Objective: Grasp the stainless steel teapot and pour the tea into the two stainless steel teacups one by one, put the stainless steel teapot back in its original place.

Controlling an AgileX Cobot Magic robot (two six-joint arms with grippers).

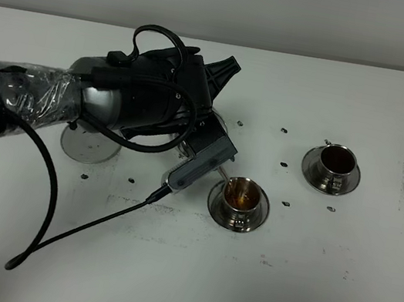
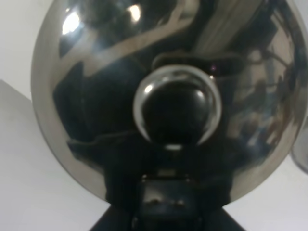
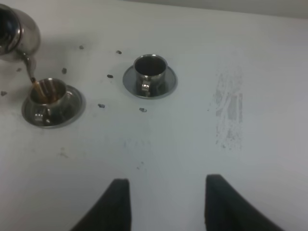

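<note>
while left claw (image 2: pixel 163 195), clamped on teapot (image 3: pixel 19 31), pours tea (image 3: pixel 33 81) into near teacup (image 1: pixel 242 210) (far teacup (image 1: pixel 335 163) filled; right claw (image 3: pixel 166 202) part open, empty), next move likely: level it, return to steel disc (image 1: pixel 84 146).

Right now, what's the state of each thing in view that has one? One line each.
teapot: lifted, tilted, pouring tea.
teacup under the spout: upright, partly filled, tea running in.
other teacup: upright, dark tea inside.
steel disc: teapot off it.
left gripper: shut on teapot.
right gripper: open, empty.
</note>
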